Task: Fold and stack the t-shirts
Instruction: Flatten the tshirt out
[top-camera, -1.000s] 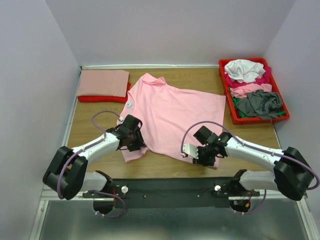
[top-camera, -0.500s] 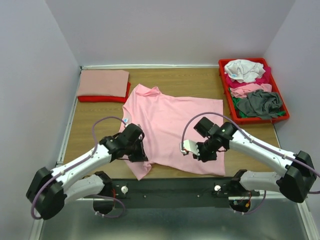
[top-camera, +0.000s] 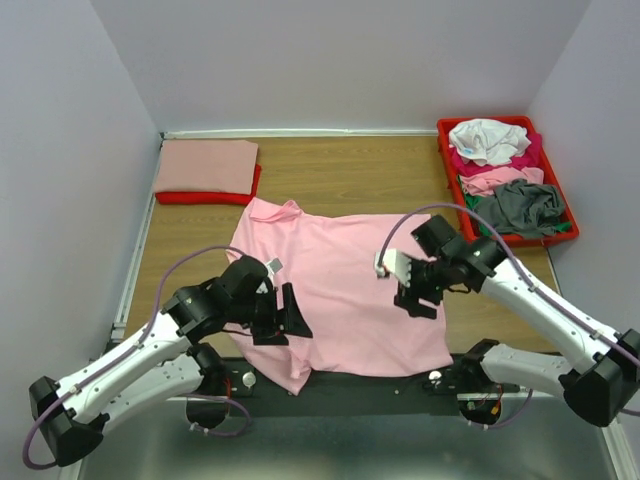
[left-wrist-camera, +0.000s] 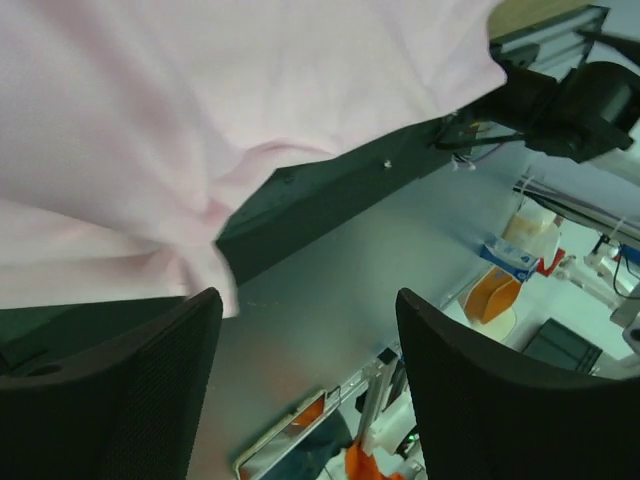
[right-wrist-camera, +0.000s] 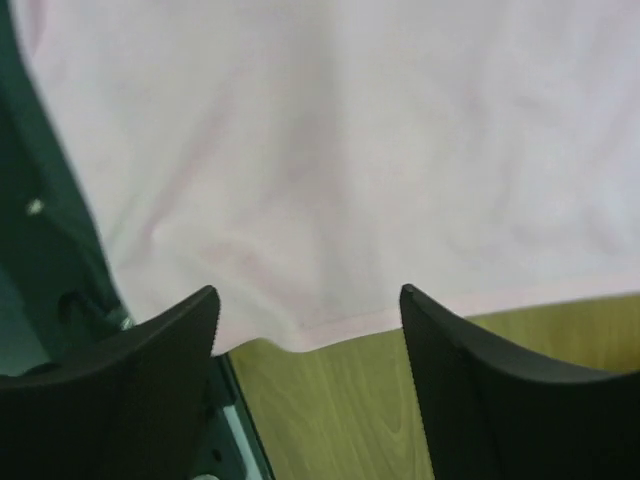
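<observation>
A light pink t-shirt (top-camera: 340, 280) lies spread flat on the wooden table, with its near hem hanging over the front edge. My left gripper (top-camera: 289, 321) is open and empty above the shirt's near-left corner. In the left wrist view the gripper (left-wrist-camera: 305, 300) hangs above the pink shirt, short of the table edge. My right gripper (top-camera: 418, 302) is open and empty over the shirt's right part. The right wrist view shows its gripper (right-wrist-camera: 308, 295) over the shirt, near its right edge.
A folded salmon shirt (top-camera: 205, 164) lies on a folded red one (top-camera: 205, 197) at the back left. A red tray (top-camera: 450, 180) at the back right holds crumpled white (top-camera: 488, 139), magenta, pink and grey (top-camera: 520, 208) shirts. The black arm rail (top-camera: 340, 385) runs along the near edge.
Both grippers dragged the pink shirt toward the near edge, then let go and opened. The left gripper moved nearer; the right rose.
</observation>
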